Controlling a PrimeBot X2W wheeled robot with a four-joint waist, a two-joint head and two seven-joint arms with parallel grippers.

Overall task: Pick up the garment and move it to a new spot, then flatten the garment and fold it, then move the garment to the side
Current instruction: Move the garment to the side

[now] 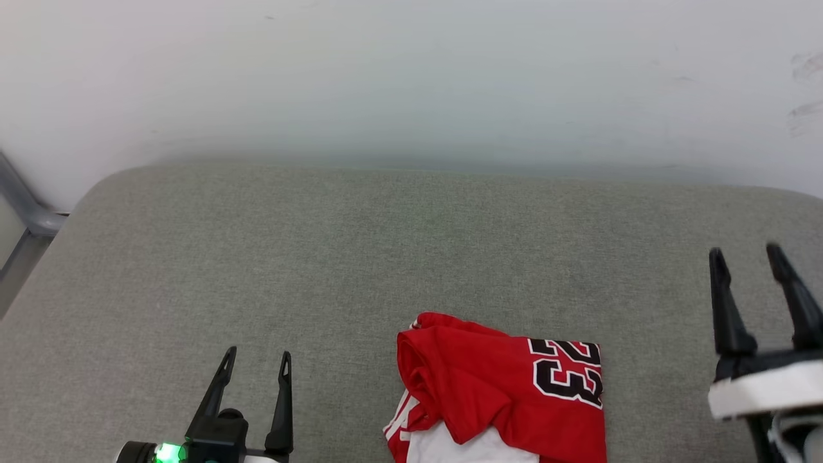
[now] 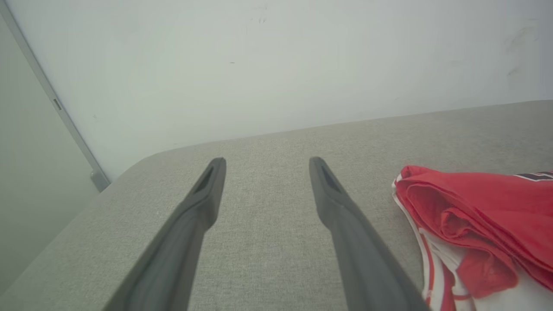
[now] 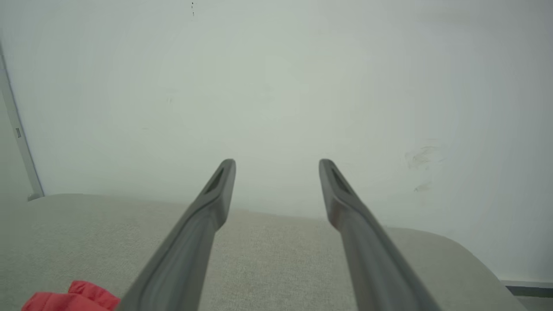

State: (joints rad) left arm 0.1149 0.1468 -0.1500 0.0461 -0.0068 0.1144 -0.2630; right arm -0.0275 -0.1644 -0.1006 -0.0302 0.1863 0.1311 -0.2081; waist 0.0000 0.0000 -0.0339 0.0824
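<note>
The left gripper (image 1: pixel 257 354) and right gripper (image 1: pixel 744 251) are wide open and empty. The garment (image 1: pixel 501 399) lies bunched between them; pickup seems the step, so one must reach its edge.

A grey upholstered cushion (image 1: pixel 257 257) lay across the lower part of the head view, its woven cover even in tone and its far corners rounded. Behind it stood a pale wall (image 1: pixel 411 77), plain across the upper third of the frame. Dark scuff marks (image 1: pixel 807 90) were noted at the upper right edge (two smudges, one above the other). A grey metal bar (image 1: pixel 22 206) ran slantwise at the left edge, just beside the cushion's left corner. In the right wrist view a small dark speck (image 3: pixel 192 8) sat at the top centre-left, and a dark strip (image 3: pixel 527 285) lay along the wall's foot at the lower right.
</note>
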